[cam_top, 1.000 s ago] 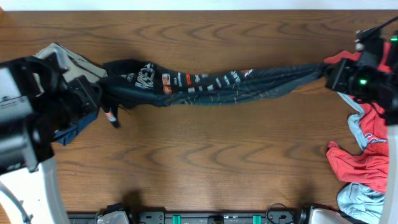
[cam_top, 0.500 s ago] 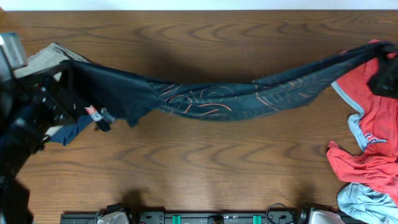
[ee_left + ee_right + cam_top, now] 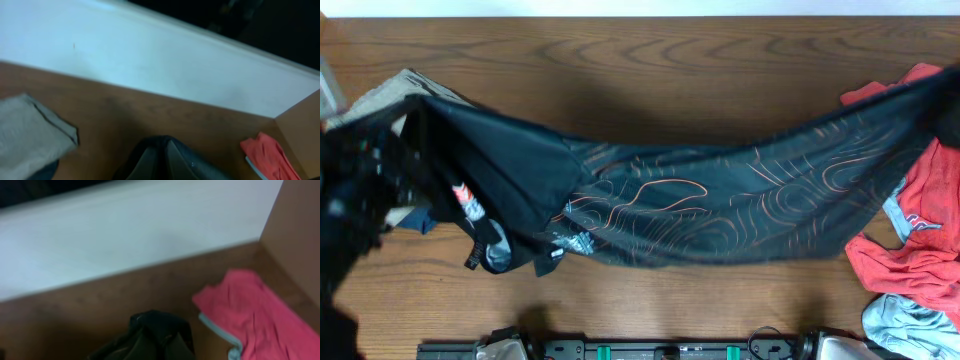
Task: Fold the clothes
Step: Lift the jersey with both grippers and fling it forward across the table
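The black jersey (image 3: 720,205) with thin orange contour lines hangs as a wide sagging sheet across the table, from far left to far right. In the left wrist view my left gripper (image 3: 166,150) is shut on a bunched edge of the black jersey (image 3: 200,167). My right gripper (image 3: 162,332) is shut on the other end of the jersey (image 3: 150,322). From overhead the left arm (image 3: 355,190) is a dark blur and the right gripper is out of frame. A red shirt (image 3: 920,250) and a light-blue shirt (image 3: 905,322) lie crumpled at the right.
A grey garment (image 3: 380,95) and a dark blue one (image 3: 415,218) lie under the jersey's left end. The red shirt (image 3: 250,310) with light-blue trim lies well below the right gripper. A white wall (image 3: 150,55) borders the table's far edge.
The jersey went from a thin twisted rope to a broad spread sheet showing its orange lines. Both ends rose and pulled apart; the right arm left the overhead view.
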### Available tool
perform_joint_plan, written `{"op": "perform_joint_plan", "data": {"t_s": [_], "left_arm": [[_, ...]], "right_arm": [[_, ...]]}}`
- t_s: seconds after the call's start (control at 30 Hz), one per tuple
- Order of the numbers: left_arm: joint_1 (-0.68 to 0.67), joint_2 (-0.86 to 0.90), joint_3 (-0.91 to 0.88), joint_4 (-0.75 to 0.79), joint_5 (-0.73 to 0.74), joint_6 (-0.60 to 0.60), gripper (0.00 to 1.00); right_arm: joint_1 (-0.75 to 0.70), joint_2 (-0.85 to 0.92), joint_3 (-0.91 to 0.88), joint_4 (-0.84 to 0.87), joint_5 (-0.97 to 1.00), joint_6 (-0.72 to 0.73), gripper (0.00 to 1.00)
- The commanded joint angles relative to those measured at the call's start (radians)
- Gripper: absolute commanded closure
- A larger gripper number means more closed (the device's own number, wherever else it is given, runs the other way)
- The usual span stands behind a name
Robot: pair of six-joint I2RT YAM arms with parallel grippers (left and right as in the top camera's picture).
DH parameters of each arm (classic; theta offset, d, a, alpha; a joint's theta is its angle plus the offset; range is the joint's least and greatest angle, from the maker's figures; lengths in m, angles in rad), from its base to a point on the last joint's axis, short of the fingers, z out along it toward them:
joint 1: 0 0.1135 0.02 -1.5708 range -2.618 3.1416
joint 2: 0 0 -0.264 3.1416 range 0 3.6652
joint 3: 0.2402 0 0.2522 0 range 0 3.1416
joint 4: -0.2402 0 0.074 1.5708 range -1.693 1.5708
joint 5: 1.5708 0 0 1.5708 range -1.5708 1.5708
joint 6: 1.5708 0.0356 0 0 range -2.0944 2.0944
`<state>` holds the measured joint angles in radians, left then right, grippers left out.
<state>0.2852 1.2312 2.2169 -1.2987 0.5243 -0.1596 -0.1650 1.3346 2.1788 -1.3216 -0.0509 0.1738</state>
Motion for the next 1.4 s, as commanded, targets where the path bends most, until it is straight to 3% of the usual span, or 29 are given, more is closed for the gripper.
{"op": "perform_joint_plan", "data": {"t_s": [0.0, 0.2, 0.33, 0.47, 0.63, 0.77, 0.9, 1.07, 1.3, 1.37], "left_arm": [[-0.019, 0.103, -0.001, -0.010, 0.008, 0.002, 0.94], [-0.109, 0.293, -0.001, 0.003, -0.003, 0.042, 0.94], [-0.163, 0.443, -0.001, 0.070, -0.152, 0.043, 0.94], [-0.173, 0.566, 0.000, 0.304, -0.223, 0.011, 0.94], [-0.166, 0.592, 0.008, 0.634, -0.224, -0.038, 0.94], [-0.154, 0.581, 0.109, 0.795, -0.224, -0.092, 0.94], [-0.139, 0.581, 0.272, 0.859, -0.228, -0.109, 0.94], [-0.140, 0.571, 0.367, 0.682, -0.197, -0.108, 0.94], [-0.153, 0.592, 0.306, 0.031, -0.140, -0.070, 0.94], [-0.163, 0.606, 0.253, -0.085, -0.140, -0.055, 0.94]], "right_arm": [[0.015, 0.124, -0.003, -0.021, 0.017, -0.023, 0.99], [0.016, 0.327, -0.003, -0.018, 0.006, -0.042, 0.99], [0.016, 0.457, -0.003, 0.084, -0.030, -0.040, 0.99], [0.016, 0.544, -0.003, 0.364, -0.085, 0.034, 0.99], [0.004, 0.532, 0.061, 0.640, -0.087, 0.149, 0.99], [-0.025, 0.521, 0.220, 0.674, -0.030, 0.163, 0.99], [-0.053, 0.510, 0.380, 0.624, 0.076, 0.153, 0.99], [-0.060, 0.505, 0.445, 0.458, 0.109, 0.097, 0.99], [-0.050, 0.538, 0.330, 0.048, 0.126, 0.079, 0.99], [-0.043, 0.545, 0.265, -0.018, 0.129, 0.079, 0.99]]}}
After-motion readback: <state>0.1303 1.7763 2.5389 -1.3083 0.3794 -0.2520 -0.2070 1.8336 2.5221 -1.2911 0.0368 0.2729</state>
